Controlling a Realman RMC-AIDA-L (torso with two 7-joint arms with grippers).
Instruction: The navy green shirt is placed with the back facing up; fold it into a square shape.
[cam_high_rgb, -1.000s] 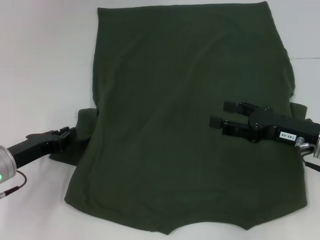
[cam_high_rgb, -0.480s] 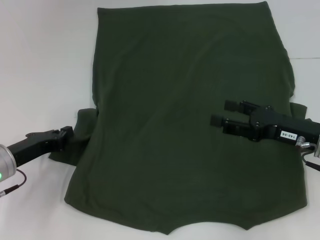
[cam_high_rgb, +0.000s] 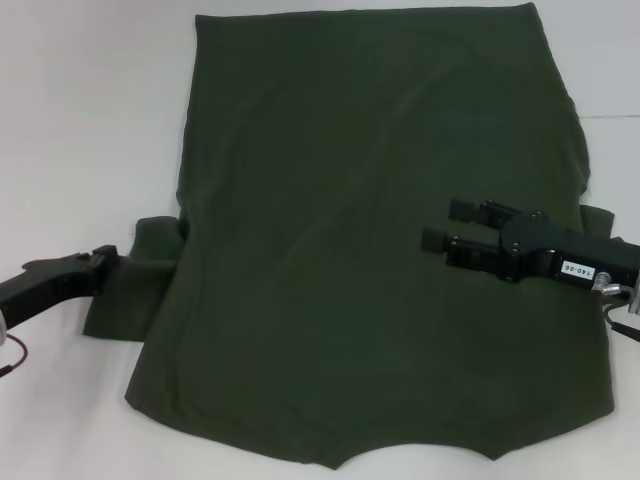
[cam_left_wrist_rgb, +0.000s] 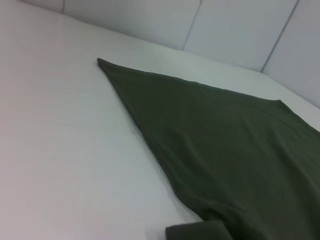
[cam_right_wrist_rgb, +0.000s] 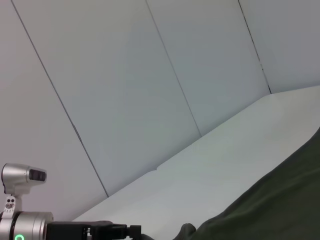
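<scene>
The navy green shirt lies spread flat on the white table, its straight hem at the far side. My left gripper is at the near left, shut on the edge of the left sleeve, which is drawn out flat to the left. My right gripper hovers over the shirt's right middle, open, with nothing between its fingers. The left wrist view shows the shirt's side edge and the sleeve. In the right wrist view I see the shirt and the left arm.
White table surrounds the shirt on the left and far side. The right sleeve shows just behind my right arm. White wall panels stand beyond the table.
My left gripper has moved left, pulling the left sleeve out from under the shirt's side so it now lies wider. The right gripper has stayed put.
</scene>
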